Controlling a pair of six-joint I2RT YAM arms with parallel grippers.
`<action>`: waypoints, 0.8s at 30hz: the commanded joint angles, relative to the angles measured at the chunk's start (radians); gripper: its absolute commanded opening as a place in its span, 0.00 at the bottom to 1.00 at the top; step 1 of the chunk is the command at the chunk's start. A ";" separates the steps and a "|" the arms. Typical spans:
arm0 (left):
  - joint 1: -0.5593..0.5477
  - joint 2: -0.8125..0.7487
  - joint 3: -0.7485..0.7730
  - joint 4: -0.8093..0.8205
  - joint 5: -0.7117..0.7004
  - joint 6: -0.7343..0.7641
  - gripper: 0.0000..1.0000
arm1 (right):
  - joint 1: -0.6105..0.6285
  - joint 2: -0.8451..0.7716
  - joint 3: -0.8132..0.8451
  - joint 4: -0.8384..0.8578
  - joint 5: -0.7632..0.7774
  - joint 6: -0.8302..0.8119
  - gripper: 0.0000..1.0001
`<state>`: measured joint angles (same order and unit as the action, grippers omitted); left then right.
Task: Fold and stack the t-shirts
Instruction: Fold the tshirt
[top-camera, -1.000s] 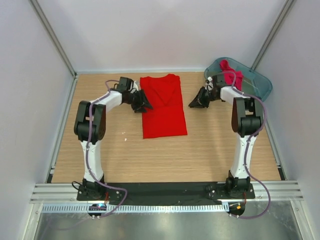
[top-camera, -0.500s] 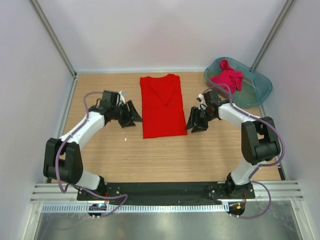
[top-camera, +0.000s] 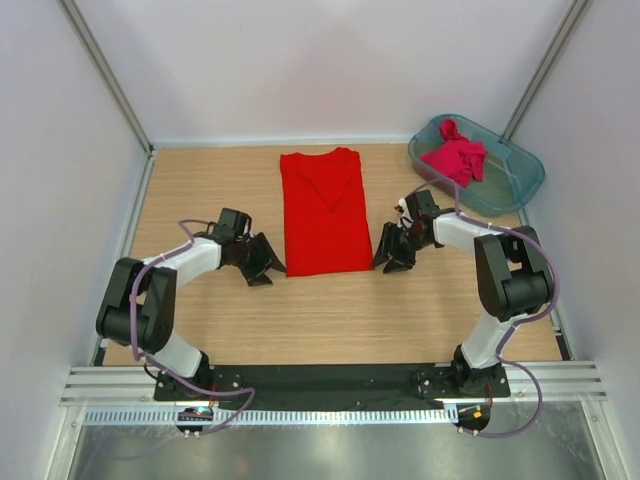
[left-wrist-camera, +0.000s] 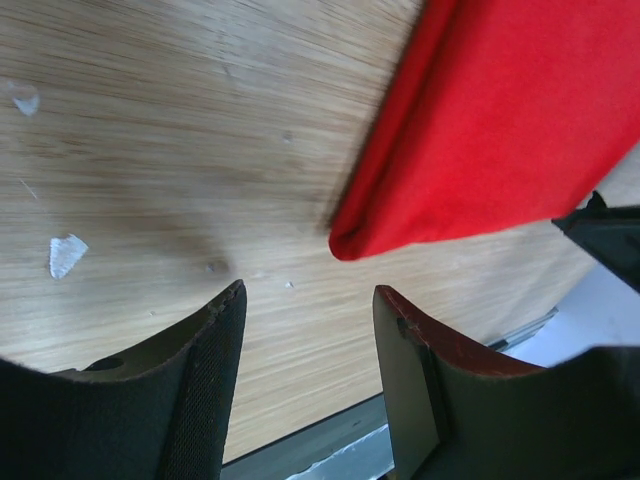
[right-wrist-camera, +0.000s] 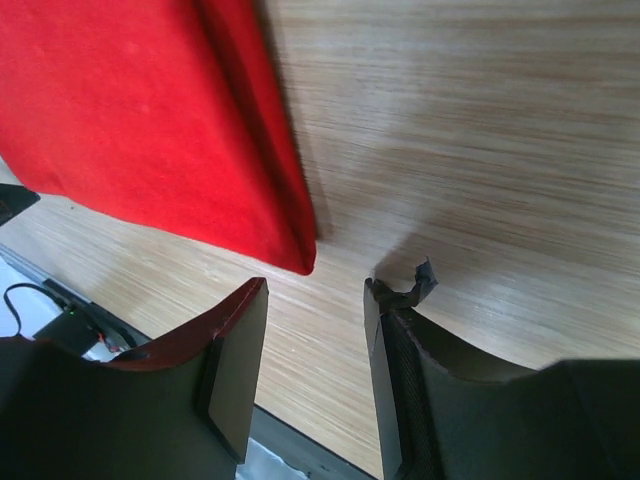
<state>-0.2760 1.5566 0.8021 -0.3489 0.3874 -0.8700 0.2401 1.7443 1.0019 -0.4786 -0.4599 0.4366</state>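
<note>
Red cloth is unchanged at the middle of the wooden counter (top-camera: 200, 190) in the top view. The red t-shirt (top-camera: 322, 212), folded into a long strip, is kept where it lay a second ago. Both arms have been drawn back from its far half towards its near end. The left hand (top-camera: 268, 262) is now placed just beside the strip's near left corner and the right hand (top-camera: 390, 255) just beside its near right corner. Neither is touching the cloth. The crimson-pink t-shirt (top-camera: 458, 155) is seen crumpled in the teal plastic tub (top-camera: 528, 172) at the far right corner, well apart from both hands, as before.

From the left wrist, the left hand's fingers (left-wrist-camera: 205, 390) are seen standing apart, with bare wood between them and nothing held. The rounded corner of the red t-shirt is found just ahead of the fingertips and to the right, clear of them. A white scrap (left-wrist-camera: 65, 255) is seen lying on the wood to the left.

From the right wrist, the right hand's fingers (right-wrist-camera: 235, 370) are likewise parted and nothing is gripped. The pointed near corner of the red t-shirt is found just ahead of the gap, apart from both fingertips. Frayed black tape (right-wrist-camera: 415, 285) is seen on one fingertip.
</note>
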 joint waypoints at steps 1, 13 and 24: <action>-0.011 0.022 0.011 0.019 -0.045 -0.076 0.55 | 0.001 0.015 -0.034 0.072 -0.051 0.092 0.50; -0.020 0.010 -0.017 0.034 -0.122 -0.274 0.52 | -0.001 -0.005 -0.200 0.302 0.016 0.419 0.47; -0.034 -0.015 -0.034 0.037 -0.130 -0.319 0.51 | -0.036 -0.011 -0.273 0.348 0.086 0.487 0.45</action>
<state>-0.3012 1.5768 0.7773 -0.3367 0.2771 -1.1660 0.2146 1.7115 0.7727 -0.1146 -0.5392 0.9291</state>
